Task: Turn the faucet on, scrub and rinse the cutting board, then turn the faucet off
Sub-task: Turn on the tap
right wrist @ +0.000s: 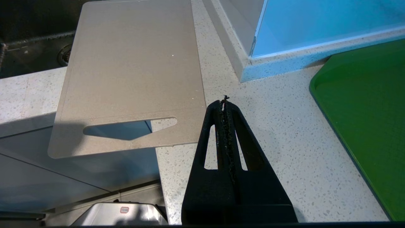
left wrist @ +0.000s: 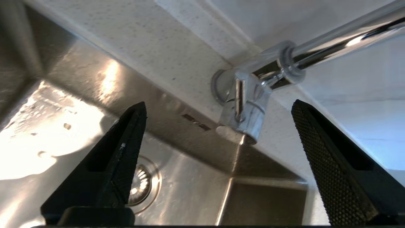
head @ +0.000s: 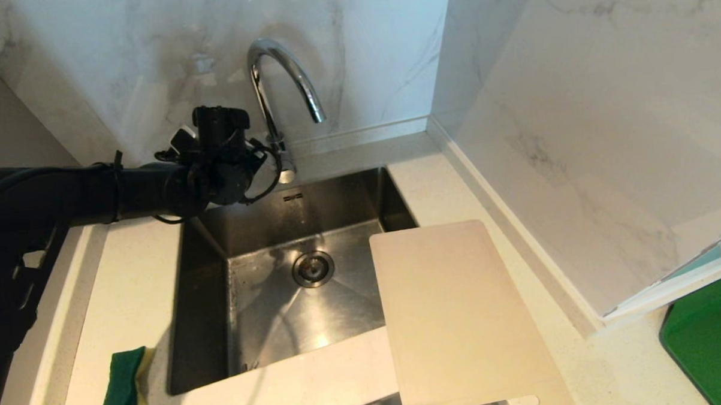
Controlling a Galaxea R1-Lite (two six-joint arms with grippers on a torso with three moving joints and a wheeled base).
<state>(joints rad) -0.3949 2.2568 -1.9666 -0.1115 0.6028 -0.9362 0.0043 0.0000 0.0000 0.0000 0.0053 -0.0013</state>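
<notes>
The chrome gooseneck faucet (head: 284, 79) stands behind the sink, and no water shows under its spout. My left arm reaches in from the left, its wrist (head: 221, 153) just left of the faucet's base. In the left wrist view my left gripper (left wrist: 218, 106) is open wide and empty, with the faucet's base (left wrist: 250, 117) a little beyond the fingertips, between them. The cream cutting board (head: 460, 313) lies flat across the sink's front right corner and the counter. My right gripper (right wrist: 224, 101) is shut on nothing, above the counter beside the cutting board's (right wrist: 133, 69) slotted end.
The steel sink (head: 207, 280) has a drain (head: 313, 268) in its floor. A green and yellow sponge (head: 124, 380) lies on the counter left of the sink. A dark green mat (head: 710, 340) sits at the far right. Marble walls close in behind and on the right.
</notes>
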